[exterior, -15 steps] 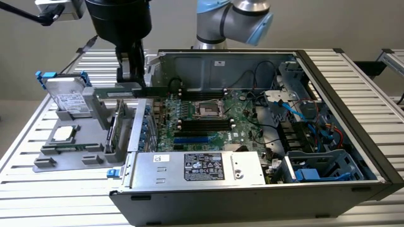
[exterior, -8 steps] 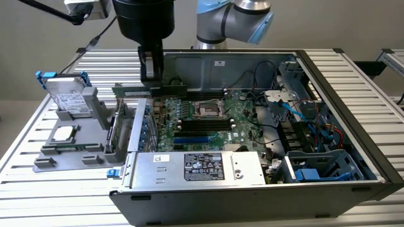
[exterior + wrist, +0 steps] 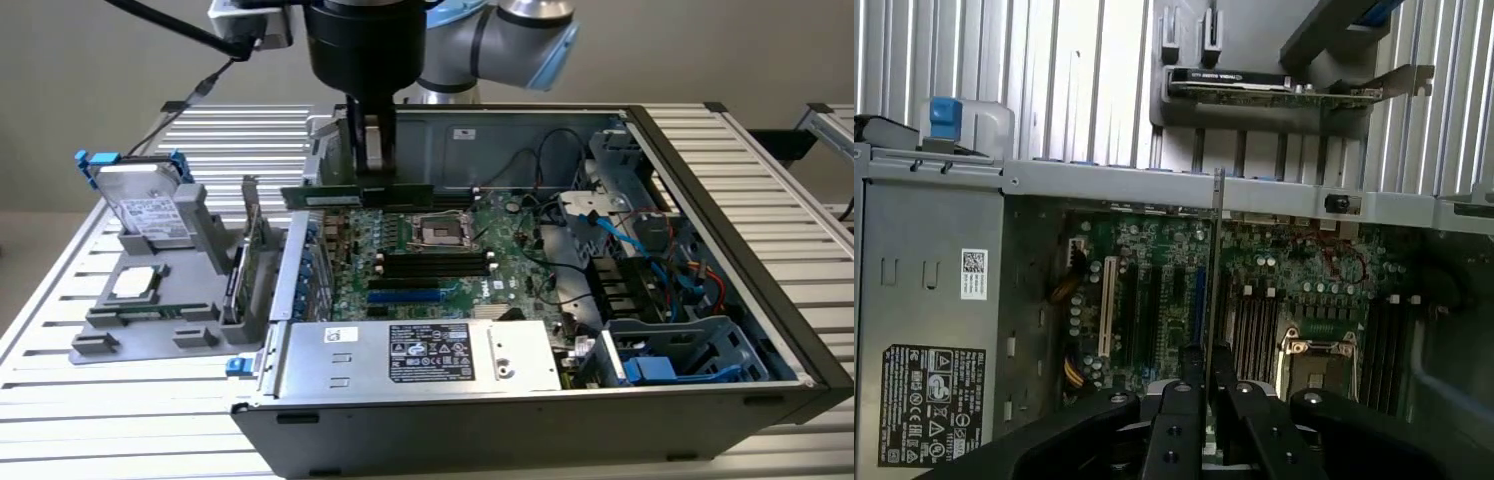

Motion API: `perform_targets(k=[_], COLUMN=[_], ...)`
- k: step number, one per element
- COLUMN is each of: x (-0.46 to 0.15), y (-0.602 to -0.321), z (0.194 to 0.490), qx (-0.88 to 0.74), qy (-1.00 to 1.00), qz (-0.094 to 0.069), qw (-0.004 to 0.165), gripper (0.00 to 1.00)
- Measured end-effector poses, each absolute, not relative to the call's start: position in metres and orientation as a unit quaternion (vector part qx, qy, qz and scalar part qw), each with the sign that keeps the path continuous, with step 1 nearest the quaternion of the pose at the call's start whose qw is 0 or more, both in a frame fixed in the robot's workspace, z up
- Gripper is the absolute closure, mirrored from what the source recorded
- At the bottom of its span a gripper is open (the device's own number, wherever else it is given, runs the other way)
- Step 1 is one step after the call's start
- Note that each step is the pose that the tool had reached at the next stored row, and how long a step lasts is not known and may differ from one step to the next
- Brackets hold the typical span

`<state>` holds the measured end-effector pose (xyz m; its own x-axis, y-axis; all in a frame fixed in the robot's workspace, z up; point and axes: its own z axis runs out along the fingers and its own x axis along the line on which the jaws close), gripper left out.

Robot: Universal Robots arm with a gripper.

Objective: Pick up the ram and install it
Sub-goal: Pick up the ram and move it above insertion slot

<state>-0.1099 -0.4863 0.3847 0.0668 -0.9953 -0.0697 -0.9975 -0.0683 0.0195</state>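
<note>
- Exterior view: the ram (image 3: 358,194) hangs level in the air over the motherboard (image 3: 501,250). It sits up and toward the exterior view's left of the processor socket (image 3: 441,232), and I judge it is not seated in any slot.
- The gripper (image 3: 370,186) is closed narrowly on the ram, pinching its flat faces near mid-length at the upper edge.
- Handling, as a judgement: the stick looks light, thin and stiff. It would be easy to crack or skew if pressed off-square. The mid-length pinch on the faces keeps it balanced and leaves the lower contact edge bare.
- Counts here: one ram, one gripper and one socket. A bank of black memory slots (image 3: 434,266) lies just on the near side of the socket; it looks like four, though I cannot be sure.
- Well to the exterior view's left of the socket, outside the case, a grey fixture (image 3: 100,345) holds one hard drive (image 3: 144,205), one silver processor chip (image 3: 139,283) and one expansion card (image 3: 248,250).
- Wrist view: the ram (image 3: 1215,240) shows edge-on as one thin line running out from the gripper (image 3: 1208,362), whose two fingers (image 3: 1191,362) clamp it.
- The ram lies beside the processor socket (image 3: 1319,360), with black slots (image 3: 1254,330) between the two.
- One expansion card (image 3: 1274,88) stands beyond the case wall, far from the socket.
</note>
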Motion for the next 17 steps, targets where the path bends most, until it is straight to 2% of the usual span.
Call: perform_targets(k=[7,13,16,17], x=[-0.078,-0.043,-0.042,-0.042], y=[-0.479,-0.450,-0.447,-0.446], z=[0.373,0.352,0.348,0.344], qx=[-0.730,-0.730,-0.730,-0.730], qy=[0.682,0.682,0.682,0.683], qz=[0.032,0.033,0.032,0.030], qw=[0.017,0.015,0.012,0.006], gripper=[0.86,0.86,0.86,0.86])
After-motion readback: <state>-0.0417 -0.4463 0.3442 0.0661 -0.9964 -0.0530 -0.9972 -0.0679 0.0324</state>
